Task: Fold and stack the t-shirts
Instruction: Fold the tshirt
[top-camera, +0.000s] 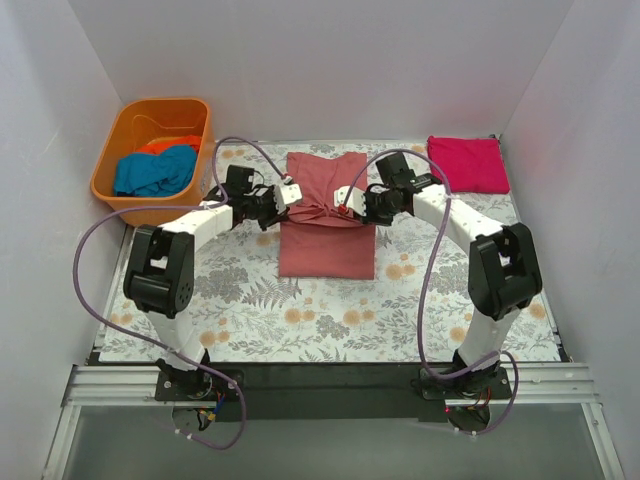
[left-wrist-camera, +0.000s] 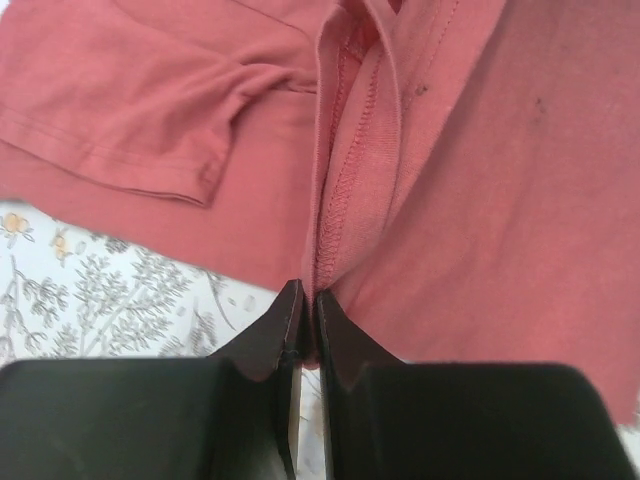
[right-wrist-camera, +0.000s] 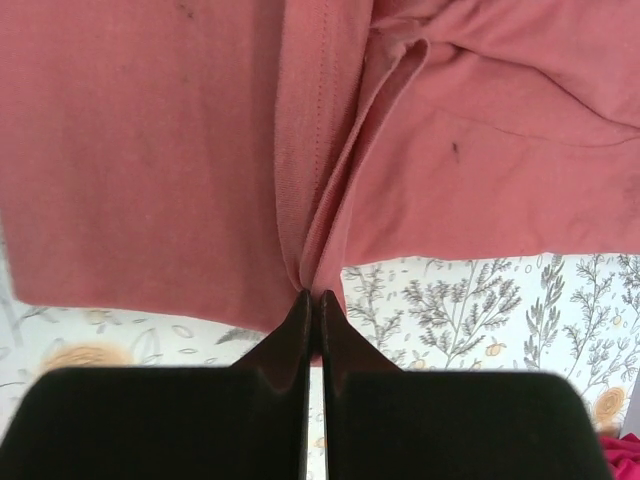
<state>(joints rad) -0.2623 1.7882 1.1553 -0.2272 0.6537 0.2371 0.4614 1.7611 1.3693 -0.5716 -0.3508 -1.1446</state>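
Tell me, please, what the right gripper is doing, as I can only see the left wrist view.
Observer: The right gripper is shut on a pinched fold at the right side of the brick-red t-shirt.
Operator: Thank you; are other shirts on the table?
Observer: Yes, a folded magenta t-shirt lies flat at its far right corner.
Operator: And the rest?
Observer: A teal-blue shirt and an orange shirt sit in the orange tub at the far left.
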